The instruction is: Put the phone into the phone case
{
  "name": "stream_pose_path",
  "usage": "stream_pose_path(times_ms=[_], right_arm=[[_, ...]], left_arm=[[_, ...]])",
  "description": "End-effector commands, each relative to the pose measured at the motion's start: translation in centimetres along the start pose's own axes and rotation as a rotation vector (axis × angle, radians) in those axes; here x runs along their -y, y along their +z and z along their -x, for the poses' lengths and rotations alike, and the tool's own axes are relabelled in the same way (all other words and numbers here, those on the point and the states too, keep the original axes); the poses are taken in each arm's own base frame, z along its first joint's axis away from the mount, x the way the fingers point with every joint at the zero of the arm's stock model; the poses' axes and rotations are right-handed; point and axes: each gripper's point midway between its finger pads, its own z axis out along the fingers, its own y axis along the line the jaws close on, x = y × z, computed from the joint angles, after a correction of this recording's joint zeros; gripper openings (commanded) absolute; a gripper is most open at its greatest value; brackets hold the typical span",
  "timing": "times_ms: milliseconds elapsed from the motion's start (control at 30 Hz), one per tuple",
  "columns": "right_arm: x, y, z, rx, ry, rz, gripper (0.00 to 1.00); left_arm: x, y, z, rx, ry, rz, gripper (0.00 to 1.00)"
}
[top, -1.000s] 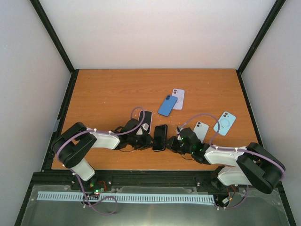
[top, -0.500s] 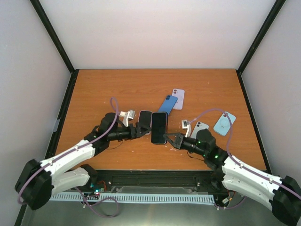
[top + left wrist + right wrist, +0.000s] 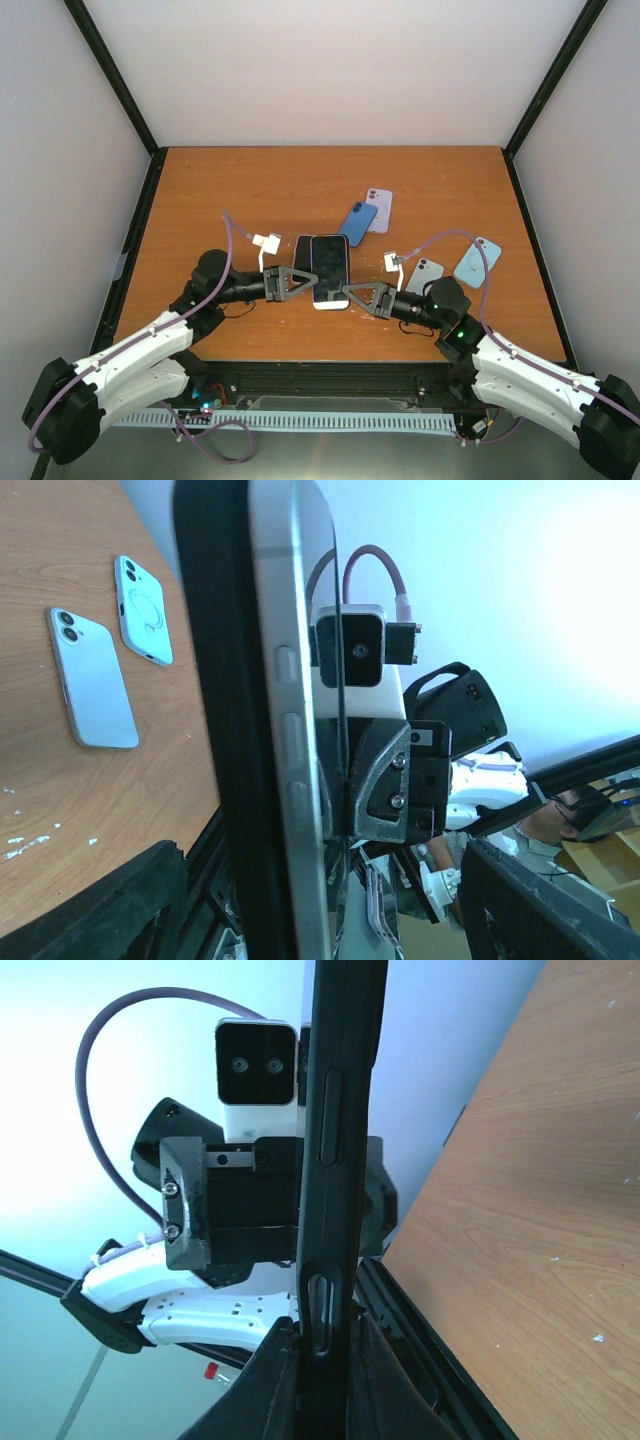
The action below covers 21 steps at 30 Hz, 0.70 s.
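Held flat, black phone (image 3: 335, 1160) lies against pale-edged phone case (image 3: 290, 730).

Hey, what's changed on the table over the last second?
Both arms rose, lifting their grippers high above the table. The right gripper, shut on the phone, carried it away from the bases and slightly left, so it now overlaps the black case by the left gripper. The blue phone, lavender phone, white phone and light blue case stayed put.

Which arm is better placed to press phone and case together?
Left, probably: the open left gripper straddles the silver-edged phone and black phone case, ready to squeeze; the right gripper is clamped on the case.
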Motion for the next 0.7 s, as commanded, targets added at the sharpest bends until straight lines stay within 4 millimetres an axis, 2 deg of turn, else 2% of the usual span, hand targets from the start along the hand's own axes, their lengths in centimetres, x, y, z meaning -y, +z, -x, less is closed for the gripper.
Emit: stream_pose_path(times_ms=[0,67,100,267,433,500,600,667], right_arm=[[-3.6,-0.3,0.9,0.029,-0.06,0.141,0.03],[-3.6,-0.3,0.9,0.029,-0.058,0.14,0.03],[-3.5,-0.3,0.8,0.027,-0.057,0.14,0.03],[-3.3,-0.1,0.7,0.02,-0.05,0.139,0.03],[-2.7,-0.1,0.5,0.02,-0.044,0.122,0.03],[-2.5,-0.1,0.5,0.021,-0.041,0.117,0.03],[-2.4,-0.1,0.4,0.015,-0.037,0.113,0.03],[-2.2,0.0,0.4,0.017,-0.029,0.105,0.08]], left_arm=[[1.0,0.0,0.1,-0.004,0.023,-0.059,0.76],[1.0,0.0,-0.1,-0.007,0.019,-0.076,0.73],[1.3,0.0,-0.2,-0.01,0.02,-0.093,0.68],[1.7,0.0,-0.1,-0.007,0.024,-0.122,0.29],[2.1,0.0,0.0,-0.001,0.024,-0.138,0.13],[2.1,0.0,0.1,-0.002,0.018,-0.137,0.02],[2.1,0.0,0.2,-0.001,0.014,-0.133,0.0],[2.1,0.0,0.1,-0.002,0.012,-0.133,0.0]])
